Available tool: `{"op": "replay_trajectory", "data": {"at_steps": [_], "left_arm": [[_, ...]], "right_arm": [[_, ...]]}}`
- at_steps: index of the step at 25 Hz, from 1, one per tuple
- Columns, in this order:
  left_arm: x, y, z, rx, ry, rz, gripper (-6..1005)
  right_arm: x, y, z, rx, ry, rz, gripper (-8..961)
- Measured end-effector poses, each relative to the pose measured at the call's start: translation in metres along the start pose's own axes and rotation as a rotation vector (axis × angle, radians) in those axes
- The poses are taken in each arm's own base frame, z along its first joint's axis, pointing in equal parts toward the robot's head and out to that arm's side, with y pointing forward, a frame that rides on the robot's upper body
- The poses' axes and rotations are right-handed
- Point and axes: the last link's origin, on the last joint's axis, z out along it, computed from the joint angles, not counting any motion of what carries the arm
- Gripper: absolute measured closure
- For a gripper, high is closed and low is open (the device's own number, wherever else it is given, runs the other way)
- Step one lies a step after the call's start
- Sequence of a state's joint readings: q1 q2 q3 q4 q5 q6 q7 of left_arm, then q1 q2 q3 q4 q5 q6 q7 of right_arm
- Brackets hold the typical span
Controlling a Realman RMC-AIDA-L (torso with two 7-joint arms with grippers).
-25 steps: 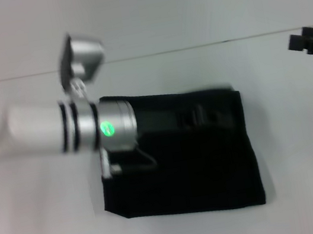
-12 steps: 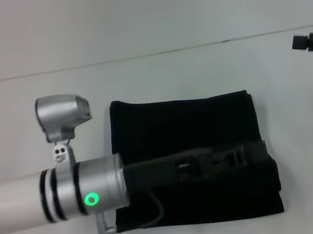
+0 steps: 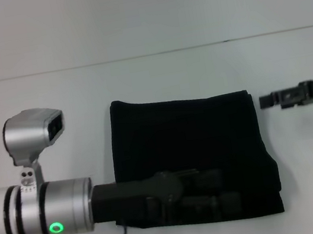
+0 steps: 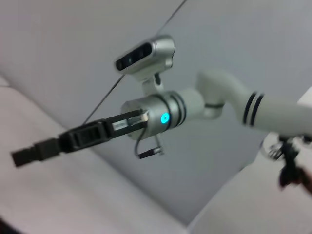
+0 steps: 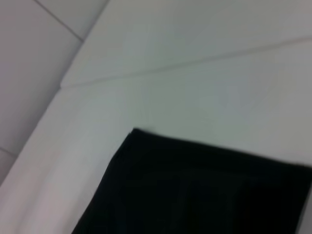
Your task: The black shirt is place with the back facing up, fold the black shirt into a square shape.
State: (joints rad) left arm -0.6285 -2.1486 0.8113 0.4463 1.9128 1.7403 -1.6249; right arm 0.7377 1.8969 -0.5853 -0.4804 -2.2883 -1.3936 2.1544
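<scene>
The white counter point(image 3: 155, 75) carries the black shirt point(image 3: 189, 147), which lies flat near its middle, folded into a rough square with its edges stacked in layers along the near side. The left gripper point(image 3: 209, 195) reaches in low over the shirt's near edge, dark against the dark cloth, its jaws released. The right gripper point(image 3: 268, 100) hovers just beside the shirt's right edge, its jaws impossible to judge.
</scene>
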Motion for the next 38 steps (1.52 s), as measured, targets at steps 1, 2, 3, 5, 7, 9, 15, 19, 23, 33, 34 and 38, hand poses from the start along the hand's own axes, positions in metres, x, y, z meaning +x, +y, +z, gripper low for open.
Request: {"op": "replay_trajectory", "data": {"at_steps": [1, 2, 3, 5, 7, 9, 15, 19, 23, 33, 34, 38], "left_arm": [[-0.002, -0.002, -0.003, 0.015, -0.020, 0.028, 279], [-0.003, -0.002, -0.005, 0.021, -0.031, 0.045, 247], [-0.005, -0.003, -0.007, 0.026, -0.050, 0.074, 214], [-0.010, -0.003, -0.009, 0.027, -0.089, 0.132, 149], [-0.014, -0.004, -0.009, 0.025, -0.122, 0.161, 116], [-0.015, -0.004, -0.008, 0.025, -0.146, 0.171, 113], [-0.014, -0.006, -0.009, 0.035, -0.180, 0.192, 111], [-0.013, -0.007, -0.010, 0.038, -0.190, 0.199, 111], [-0.014, -0.007, -0.011, 0.039, -0.204, 0.198, 110], [-0.011, -0.008, -0.010, 0.041, -0.207, 0.207, 110], [-0.011, -0.008, -0.010, 0.041, -0.207, 0.208, 110], [-0.010, -0.009, -0.010, 0.045, -0.210, 0.212, 109]], "right_arm": [[0.004, 0.001, 0.004, -0.003, 0.020, 0.013, 35], [0.006, 0.001, 0.006, -0.005, 0.035, 0.024, 35], [0.009, 0.002, 0.008, -0.007, 0.046, 0.036, 35], [0.013, 0.001, 0.011, -0.006, 0.062, 0.066, 36], [0.017, 0.001, 0.014, -0.006, 0.076, 0.092, 36], [0.022, 0.001, 0.017, -0.012, 0.091, 0.111, 36], [0.033, 0.008, 0.030, -0.038, 0.115, 0.132, 35], [0.037, 0.010, 0.035, -0.039, 0.125, 0.140, 36], [0.040, 0.009, 0.036, -0.030, 0.137, 0.149, 36], [0.044, 0.010, 0.040, -0.037, 0.153, 0.161, 36], [0.045, 0.011, 0.040, -0.038, 0.154, 0.161, 36], [0.046, 0.012, 0.041, -0.046, 0.157, 0.164, 41]]}}
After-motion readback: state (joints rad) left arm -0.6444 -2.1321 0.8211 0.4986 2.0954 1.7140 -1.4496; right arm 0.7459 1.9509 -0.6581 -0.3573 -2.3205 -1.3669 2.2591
